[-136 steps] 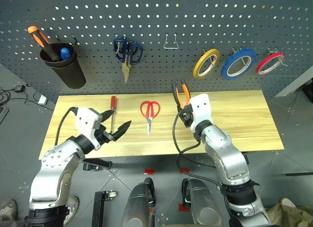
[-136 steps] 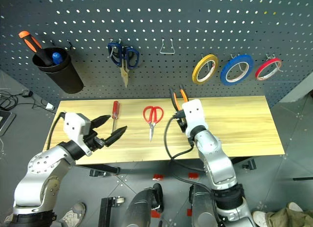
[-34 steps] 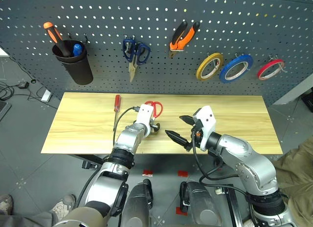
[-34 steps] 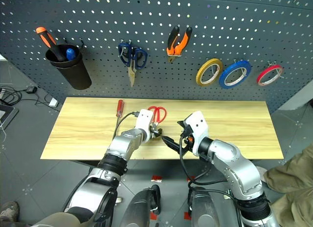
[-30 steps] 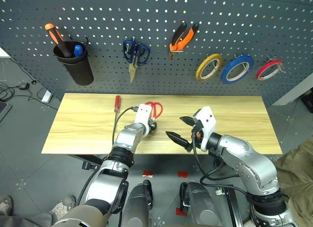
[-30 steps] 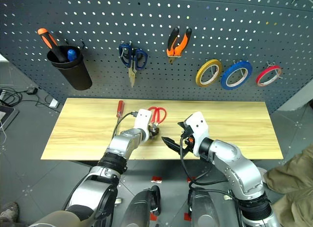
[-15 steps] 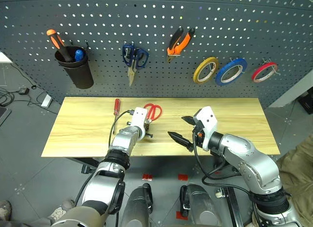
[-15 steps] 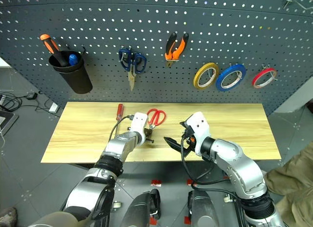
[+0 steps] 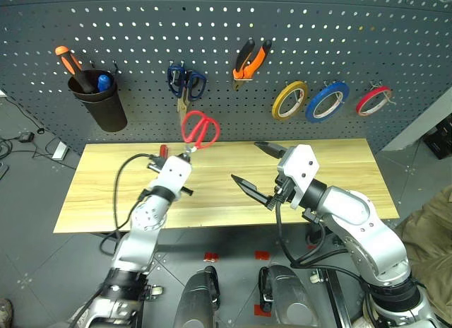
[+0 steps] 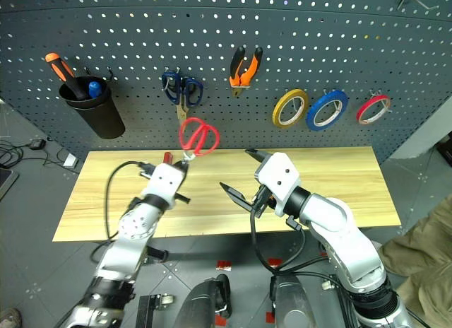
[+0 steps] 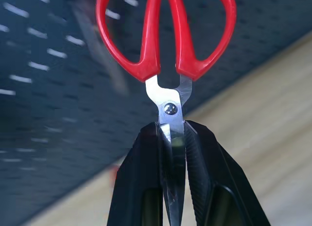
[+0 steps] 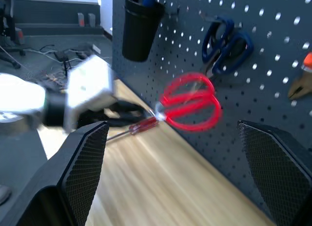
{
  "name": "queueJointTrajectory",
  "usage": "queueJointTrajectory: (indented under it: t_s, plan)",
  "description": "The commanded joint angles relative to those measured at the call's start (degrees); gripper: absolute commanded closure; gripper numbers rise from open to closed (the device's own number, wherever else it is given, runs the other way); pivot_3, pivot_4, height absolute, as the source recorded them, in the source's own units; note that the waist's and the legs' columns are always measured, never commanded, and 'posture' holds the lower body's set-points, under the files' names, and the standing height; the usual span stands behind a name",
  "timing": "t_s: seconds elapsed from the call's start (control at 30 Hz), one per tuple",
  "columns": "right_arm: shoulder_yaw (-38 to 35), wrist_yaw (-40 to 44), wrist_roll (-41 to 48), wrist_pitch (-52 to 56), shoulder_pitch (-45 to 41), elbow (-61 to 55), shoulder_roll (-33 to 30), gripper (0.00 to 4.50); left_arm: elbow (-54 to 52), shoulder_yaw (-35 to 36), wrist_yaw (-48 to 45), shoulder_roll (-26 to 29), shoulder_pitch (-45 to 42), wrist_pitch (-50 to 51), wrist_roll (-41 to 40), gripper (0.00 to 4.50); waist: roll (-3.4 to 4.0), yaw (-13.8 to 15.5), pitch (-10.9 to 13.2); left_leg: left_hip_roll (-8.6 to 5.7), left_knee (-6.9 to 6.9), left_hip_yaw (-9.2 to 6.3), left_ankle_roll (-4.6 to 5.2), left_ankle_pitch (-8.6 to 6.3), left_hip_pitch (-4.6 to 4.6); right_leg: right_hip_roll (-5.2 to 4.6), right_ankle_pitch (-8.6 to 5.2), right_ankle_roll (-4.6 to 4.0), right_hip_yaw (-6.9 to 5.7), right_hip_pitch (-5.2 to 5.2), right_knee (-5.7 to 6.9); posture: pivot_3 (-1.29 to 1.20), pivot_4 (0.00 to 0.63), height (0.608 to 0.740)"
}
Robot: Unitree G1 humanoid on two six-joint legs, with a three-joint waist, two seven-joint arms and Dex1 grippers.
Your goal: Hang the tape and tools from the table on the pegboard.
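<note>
Behind the desk (image 9: pixel 339 165), the pegboard (image 9: pixel 296 31) already carries the pliers (image 9: pixel 248 59) and blue tape (image 9: pixel 325 102). A second ago the red scissors (image 9: pixel 200 129) lay on the wood; now the left gripper (image 11: pixel 171 138) pinches their blades and holds them up, handles toward the board. The right gripper (image 9: pixel 258 169) hangs spread wide beside them. The red screwdriver (image 12: pixel 136 128) still lies on the desk.
</note>
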Motion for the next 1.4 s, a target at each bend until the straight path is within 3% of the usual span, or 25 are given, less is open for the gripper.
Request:
queueJointTrajectory:
  t_s: [0.03,0.27,0.8,0.9,0.93,1.13,1.27,1.4]
  plan:
    - [0.4,-0.1,-1.4,-3.0,-1.3,-1.8,0.4,0.0,-8.8,1.6,1.2,1.1,2.7,-4.3,2.1,4.15,0.0,0.1,0.0,0.0,0.0,0.0,0.0,0.0,0.0,0.0,0.0,0.0,0.0,0.0,0.0,-0.31,0.23,0.74]
    - [-0.5,-1.4,-2.5,-4.4,-4.4,1.5,3.0,0.0,-12.2,3.4,2.9,0.0,-1.2,-3.0,3.7,4.15,0.0,0.1,0.0,0.03,0.04,-0.01,0.0,0.01,0.0,0.05,0.01,-0.01,-0.02,0.0,0.02,-0.3,0.221,0.74]
    - [-0.5,-0.4,-2.8,-6.4,-10.0,7.1,5.9,0.0,5.7,2.3,3.0,-0.1,-14.3,-1.2,4.0,4.15,0.0,-0.2,0.0,0.04,0.05,0.04,0.0,0.02,0.0,0.09,0.02,-0.03,-0.02,-0.01,0.05,-0.31,0.225,0.74]
    - [-0.3,-0.4,-3.1,-6.8,-10.4,7.8,6.2,0.0,8.0,2.9,1.0,-1.9,-14.6,3.5,1.1,4.15,0.0,-0.2,0.0,0.04,0.05,0.04,0.0,0.02,0.0,0.09,0.02,-0.03,-0.02,-0.01,0.05,-0.31,0.226,0.74]
    - [-0.2,-0.4,-3.2,-6.9,-10.4,7.9,6.3,0.0,8.4,3.0,0.6,-2.3,-14.6,4.9,0.4,3.43,0.0,-0.2,0.0,0.04,0.05,0.05,0.0,0.02,0.0,0.09,0.02,-0.03,-0.01,0.0,0.05,-0.31,0.226,0.74]
    - [1.1,-1.5,-4.1,-2.7,-9.7,7.6,7.0,0.0,9.0,3.8,-1.7,-3.8,-12.9,12.7,-2.6,1.56,0.0,-0.2,0.0,0.09,0.05,0.05,-0.07,0.05,0.01,0.12,0.02,-0.03,-0.02,-0.01,0.06,-0.31,0.23,0.74]
    - [1.0,-4.3,-1.6,11.0,-9.7,6.1,9.6,0.0,8.0,10.2,-0.7,-6.5,-11.3,23.4,-9.5,0.4,0.0,-0.2,0.0,0.09,0.08,0.07,-0.07,0.06,0.01,0.12,0.03,-0.04,0.0,0.0,0.07,-0.31,0.248,0.74]
    - [0.2,-6.9,1.9,27.0,-12.6,4.3,13.7,0.0,10.2,15.3,-2.8,-4.2,-12.7,34.5,-14.5,0.4,0.01,-0.2,0.0,0.39,0.15,0.07,-0.07,0.04,0.02,0.37,0.1,-0.15,0.0,0.0,0.07,-0.29,0.279,0.74]
